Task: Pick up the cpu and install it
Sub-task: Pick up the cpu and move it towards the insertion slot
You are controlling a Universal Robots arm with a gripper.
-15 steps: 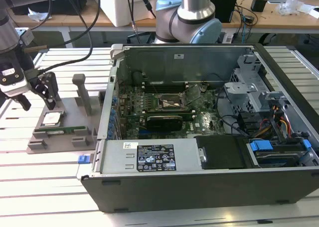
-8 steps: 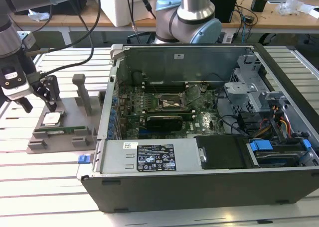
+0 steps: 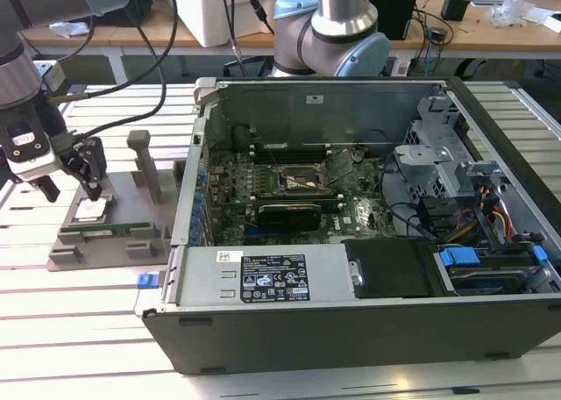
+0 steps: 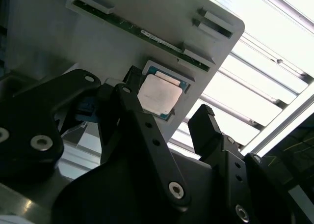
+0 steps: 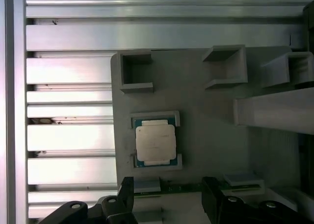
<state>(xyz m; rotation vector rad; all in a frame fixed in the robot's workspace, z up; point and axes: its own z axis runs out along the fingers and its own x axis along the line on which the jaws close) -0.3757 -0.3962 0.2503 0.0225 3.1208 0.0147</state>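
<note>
Black fingers (image 4: 142,130) of the hand (image 4: 167,95) stand wide apart with nothing between them, and the hand hangs over the cpu (image 5: 155,143). That chip lies flat, silvery top up, in its shallow square recess on the grey holder block (image 5: 211,126), near a long green memory stick (image 3: 114,231). Holder and open computer case (image 3: 351,321) both sit on the slatted tabletop (image 3: 88,330), the holder at the exterior view's left of the case.

No print could be read. A white rectangular sticker (image 3: 273,279) sat on the near grey cover of the open black computer case (image 3: 351,339). A smaller white label (image 3: 314,100) sat on its far inner wall. Faint marks on the pale silvery square cpu (image 5: 154,144) were illegible.
</note>
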